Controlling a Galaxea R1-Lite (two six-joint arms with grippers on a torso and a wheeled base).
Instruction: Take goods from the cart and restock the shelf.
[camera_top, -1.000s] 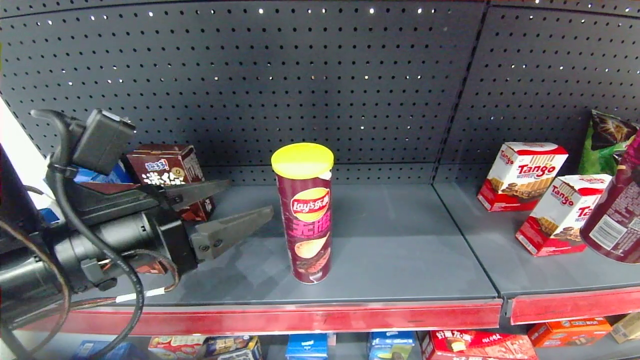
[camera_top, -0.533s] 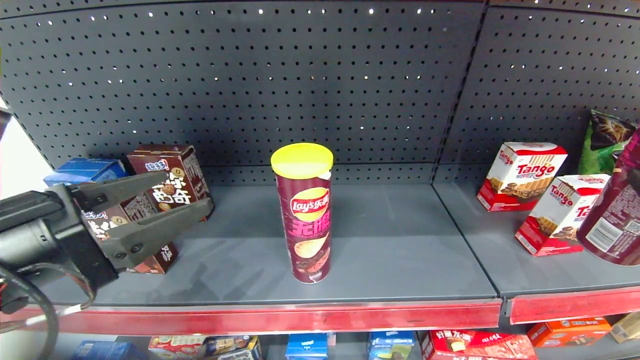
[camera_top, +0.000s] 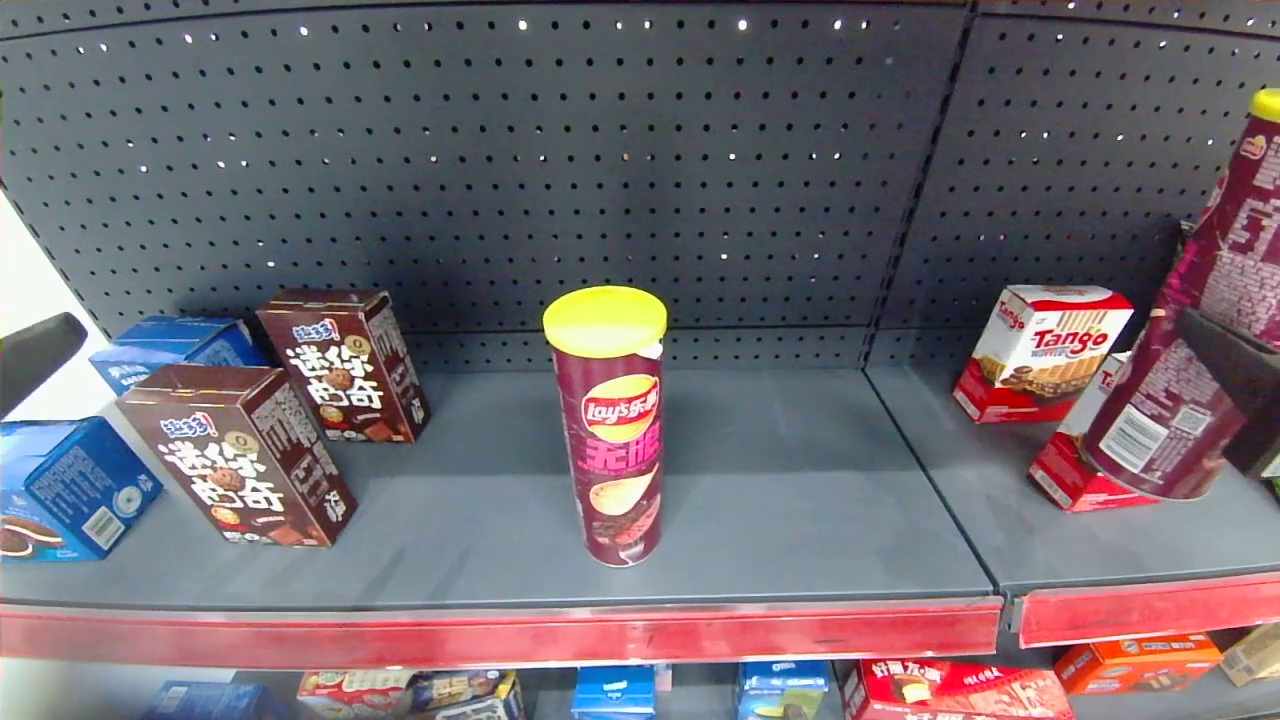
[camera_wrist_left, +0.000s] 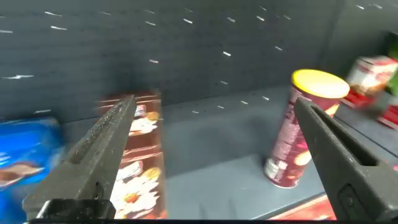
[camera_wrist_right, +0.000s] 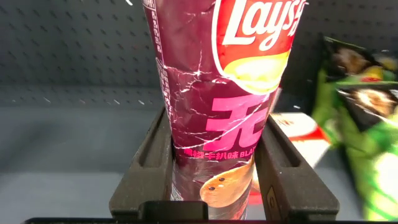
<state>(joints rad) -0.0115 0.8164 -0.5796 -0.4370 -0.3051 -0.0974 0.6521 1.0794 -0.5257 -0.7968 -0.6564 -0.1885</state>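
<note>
Evidently the right gripper (camera_wrist_right: 214, 167) is clamped on the held chip can (camera_wrist_right: 217, 93), one finger on each side of the tube's lower half. This probably leaves the base free to be set down flat. The can hangs tilted, lid leaning up and to the right, over the right bay of the shelf (camera_top: 800, 520), near its front edge and just in front of the wafer boxes (camera_top: 1045, 345). Whether its base already touches the shelf is hard to tell from the head view.

Its twin, the standing chip can (camera_top: 606, 425), is upright in the middle bay close to the front edge, well apart from the brown cookie boxes (camera_top: 240, 455) toward the left end. That looks like the model for where this one should go.

Both cans are maroon tubes with pale marbled veining, a yellow-and-red logo, pink characters and a yellow snap lid. The held one also shows a white barcode panel.

The left gripper (camera_wrist_left: 214, 107) is empty with its fingers spread wide, facing the left end of the shelf.
</note>
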